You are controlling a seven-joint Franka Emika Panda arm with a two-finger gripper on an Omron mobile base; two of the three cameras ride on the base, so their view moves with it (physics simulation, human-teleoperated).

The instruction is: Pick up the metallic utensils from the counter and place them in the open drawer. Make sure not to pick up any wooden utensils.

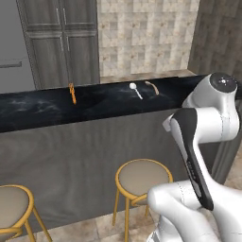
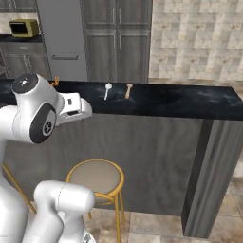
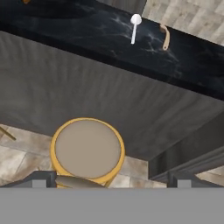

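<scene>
Hand view: released end effector (image 3: 107,178) above stool (image 3: 87,148), counter (image 3: 87,39) beyond.

Light is even and soft, no strong shadows. Counter (image 1: 94,106) top is shiny w/ pale streaks. All 3 pics look a bit blurry and blocky, esp. small stuff.

A round stool (image 3: 87,148) with a tan seat and yellow frame is seen directly below the hand, on the tiled floor (image 3: 17,153). A second stool (image 1: 12,205) is set farther to its left. Tall grey cabinets (image 2: 116,40), a tiled wall (image 2: 194,38) and a yellow microwave (image 2: 23,27) are seen far ahead.
</scene>
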